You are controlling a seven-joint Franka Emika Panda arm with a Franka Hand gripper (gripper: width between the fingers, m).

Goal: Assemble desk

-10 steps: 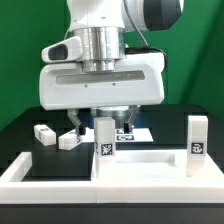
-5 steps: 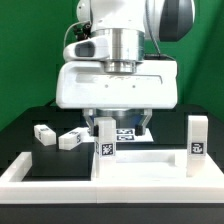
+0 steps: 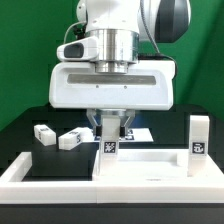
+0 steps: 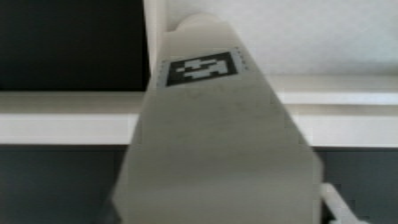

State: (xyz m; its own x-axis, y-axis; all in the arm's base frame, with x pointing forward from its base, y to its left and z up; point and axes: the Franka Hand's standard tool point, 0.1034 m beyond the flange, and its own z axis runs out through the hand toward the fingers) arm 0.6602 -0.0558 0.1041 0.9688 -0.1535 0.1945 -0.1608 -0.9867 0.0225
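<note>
Exterior view: white two-finger gripper (image 3: 109, 126) at twelve o'clock over a white square-section plastic leg block (image 3: 108, 139). Block upright, black-and-white square tag (image 3: 108, 149) facing the camera. Pinching that block near its top, fingers (image 3: 97, 125) flush against both sides, no gap visible.

Gripped block standing at the nine-o'clock end of a wide flat white plastic tabletop panel (image 3: 150, 161). At three o'clock from it, well apart, a second upright leg block (image 3: 198, 135) at the panel's other end, untouched.

At nine o'clock from the gripped block, one loose leg block (image 3: 70, 139) and, further out, another loose leg block (image 3: 44, 132). Both lying on the black table (image 3: 22, 132), near each other, clear of the panel.

At six o'clock, low white border wall (image 3: 50, 188) along the front.

Wrist view: gripped block filling the middle (image 4: 210, 150), part of one finger visible at its lower right edge.
</note>
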